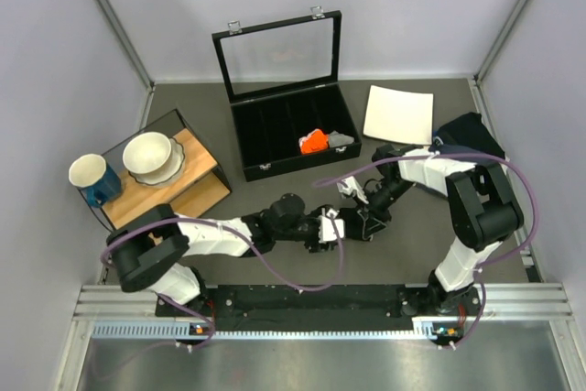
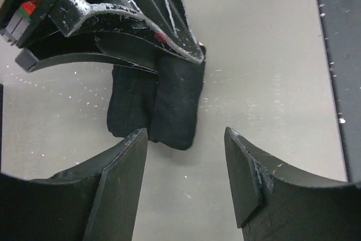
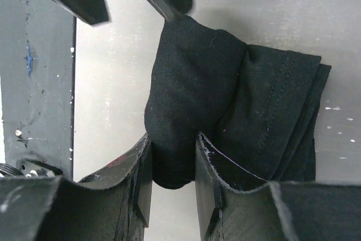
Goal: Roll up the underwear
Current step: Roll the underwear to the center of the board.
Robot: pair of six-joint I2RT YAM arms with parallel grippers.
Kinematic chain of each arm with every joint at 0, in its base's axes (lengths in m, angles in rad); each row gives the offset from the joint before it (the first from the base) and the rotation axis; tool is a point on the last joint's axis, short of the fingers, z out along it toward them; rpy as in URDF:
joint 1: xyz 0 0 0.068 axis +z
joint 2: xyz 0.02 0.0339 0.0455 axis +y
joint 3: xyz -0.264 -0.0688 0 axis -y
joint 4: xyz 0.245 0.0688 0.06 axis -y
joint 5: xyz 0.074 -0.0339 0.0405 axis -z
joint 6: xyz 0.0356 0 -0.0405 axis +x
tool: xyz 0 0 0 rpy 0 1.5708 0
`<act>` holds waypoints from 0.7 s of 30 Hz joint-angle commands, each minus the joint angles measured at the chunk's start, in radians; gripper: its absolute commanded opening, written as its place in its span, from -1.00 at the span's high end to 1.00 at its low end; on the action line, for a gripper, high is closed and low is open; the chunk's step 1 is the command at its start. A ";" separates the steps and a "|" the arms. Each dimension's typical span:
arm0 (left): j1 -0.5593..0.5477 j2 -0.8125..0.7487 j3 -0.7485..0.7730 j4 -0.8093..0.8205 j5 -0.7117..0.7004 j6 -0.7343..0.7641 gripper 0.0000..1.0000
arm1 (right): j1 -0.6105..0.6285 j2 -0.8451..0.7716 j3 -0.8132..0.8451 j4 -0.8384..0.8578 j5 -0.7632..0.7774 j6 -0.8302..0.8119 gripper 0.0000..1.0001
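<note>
The underwear (image 3: pixel 225 94) is a black, bunched bundle on the grey table. No pale waistband shows. My right gripper (image 3: pixel 172 156) is shut on a fold at the bundle's near end. My left gripper (image 2: pixel 185 135) is open and empty, its tips just short of the bundle (image 2: pixel 169 111), which lies ahead of it under the right gripper's fingers (image 2: pixel 141 15). In the top view the two grippers, left (image 1: pixel 346 229) and right (image 1: pixel 364 219), meet at the table's middle front and hide most of the bundle.
An open black box (image 1: pixel 293 135) at the back centre holds an orange cloth roll (image 1: pixel 314 142) and a grey one (image 1: pixel 341 139). A white plate (image 1: pixel 398 114) and a dark navy garment (image 1: pixel 472 133) lie at the back right. A wire rack (image 1: pixel 165 176) with cup and bowl stands left.
</note>
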 commanded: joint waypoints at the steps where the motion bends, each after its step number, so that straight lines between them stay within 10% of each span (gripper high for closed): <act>1: -0.016 0.076 0.121 -0.109 -0.035 0.138 -0.25 | -0.004 0.026 0.011 -0.079 -0.004 -0.016 0.38; 14: -0.042 0.263 0.302 -0.289 -0.108 0.201 -0.12 | -0.017 0.031 -0.001 -0.073 -0.018 -0.045 0.38; 21: -0.041 0.306 0.396 -0.477 -0.091 0.162 0.92 | -0.047 -0.044 -0.012 -0.040 -0.007 -0.018 0.06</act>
